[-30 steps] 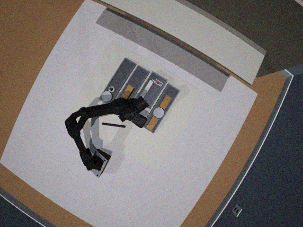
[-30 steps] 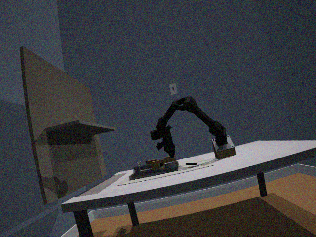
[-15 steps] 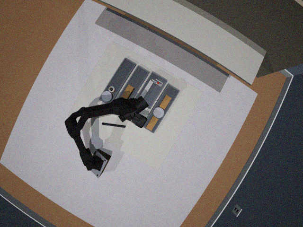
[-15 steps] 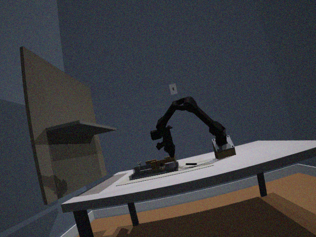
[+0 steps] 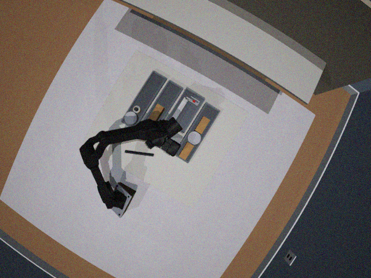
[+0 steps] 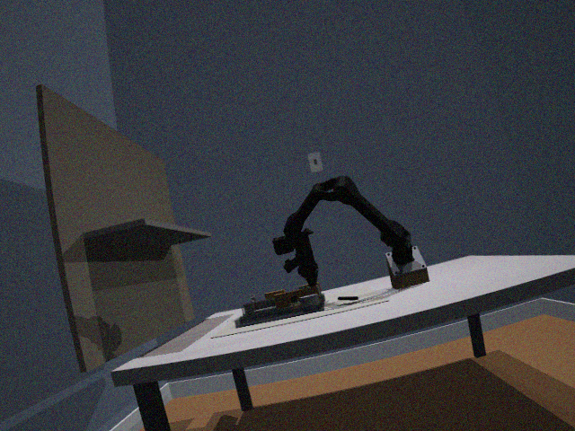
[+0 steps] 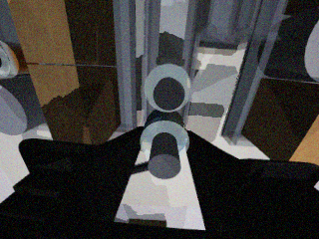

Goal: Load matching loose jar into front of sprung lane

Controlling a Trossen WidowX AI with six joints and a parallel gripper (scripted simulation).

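My gripper (image 6: 314, 284) (image 7: 164, 132) is shut on a jar with a pale blue rim and a dark round knob (image 7: 164, 166). The held jar is upright at the front end of the sprung lane; its base and the low front stop are hidden. A matching jar (image 7: 168, 94) stands just behind it, between the lane walls (image 7: 151, 60). Whether the two touch, and whether the held jar rests on the lane floor, I cannot tell. A pale strip (image 5: 180, 108) (image 7: 172, 17) runs behind the rear jar. The pusher plate cannot be made out. The arm hides both jars in the top view.
Neighbouring lanes hold orange blocks (image 5: 202, 124) (image 5: 157, 110) (image 7: 42, 45), pale round-topped items (image 5: 194, 138) (image 5: 130, 118) and a small white ring-topped item (image 5: 136, 109) (image 7: 6, 60). A black bar (image 5: 139, 153) (image 6: 348, 298) lies in front of the lanes. A raised shelf (image 5: 254, 47) (image 6: 148, 227) stands beyond them.
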